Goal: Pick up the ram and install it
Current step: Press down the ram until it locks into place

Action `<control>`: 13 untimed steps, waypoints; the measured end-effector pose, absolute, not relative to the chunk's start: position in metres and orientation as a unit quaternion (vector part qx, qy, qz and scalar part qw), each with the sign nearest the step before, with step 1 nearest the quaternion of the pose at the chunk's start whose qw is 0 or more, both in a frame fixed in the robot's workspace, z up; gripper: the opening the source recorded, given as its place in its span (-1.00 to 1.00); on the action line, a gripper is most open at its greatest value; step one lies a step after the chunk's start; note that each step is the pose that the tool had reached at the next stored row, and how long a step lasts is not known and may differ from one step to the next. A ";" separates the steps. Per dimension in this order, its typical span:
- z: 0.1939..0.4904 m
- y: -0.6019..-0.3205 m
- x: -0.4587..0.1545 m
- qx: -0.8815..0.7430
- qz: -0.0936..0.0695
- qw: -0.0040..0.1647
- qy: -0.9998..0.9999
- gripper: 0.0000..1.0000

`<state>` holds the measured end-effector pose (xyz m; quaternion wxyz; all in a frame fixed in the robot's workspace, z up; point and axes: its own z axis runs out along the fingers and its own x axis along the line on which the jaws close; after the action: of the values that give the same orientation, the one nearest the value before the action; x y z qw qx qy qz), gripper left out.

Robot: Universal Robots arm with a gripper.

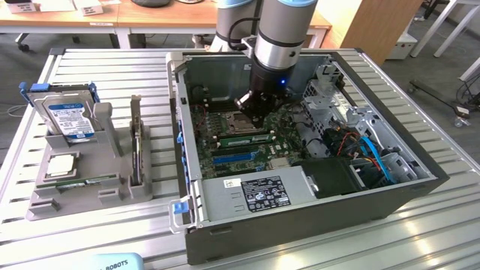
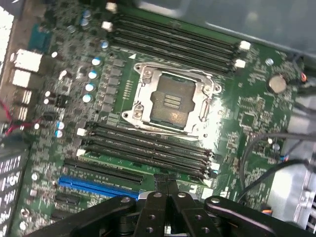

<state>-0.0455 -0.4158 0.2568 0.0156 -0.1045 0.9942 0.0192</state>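
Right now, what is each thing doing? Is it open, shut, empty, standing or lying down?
Computer case: open, side cover off.
Processor socket: empty.
Claw: shut, low over the memory slots.
Ram in the case: lying along a slot by the claw.
Spare ram: lying flat in the grey holder.
Hard drive: standing upright in the holder.
Processor chip: lying flat on the holder.

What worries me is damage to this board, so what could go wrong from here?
1. The claw hangs low over the memory slots, beside the open processor socket; a sideways slip could scrape it.
2. The ram lies along a slot; whether it is fully seated cannot be told, so pressing might strain the motherboard.
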 end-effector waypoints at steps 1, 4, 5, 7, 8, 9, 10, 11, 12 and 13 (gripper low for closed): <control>0.257 -0.416 -0.045 -0.095 0.019 0.016 0.995 -0.80; 0.257 -0.416 -0.045 -0.068 0.019 0.016 0.997 -0.80; 0.257 -0.416 -0.045 -0.059 0.018 0.016 0.998 -0.80; 0.257 -0.416 -0.045 -0.041 0.018 0.017 0.999 -0.80; 0.256 -0.416 -0.045 -0.032 0.018 0.017 0.999 -0.80; 0.256 -0.416 -0.045 -0.023 0.018 0.017 0.999 -0.80; 0.256 -0.416 -0.045 -0.014 0.018 0.017 1.000 -0.80; 0.256 -0.416 -0.045 -0.005 0.018 0.017 1.000 -0.80; 0.256 -0.416 -0.045 0.004 0.017 0.018 1.000 -0.80; 0.256 -0.416 -0.045 0.013 0.017 0.018 1.000 -0.80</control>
<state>-0.0455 -0.4158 0.2562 0.0177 0.0129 0.9996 0.0172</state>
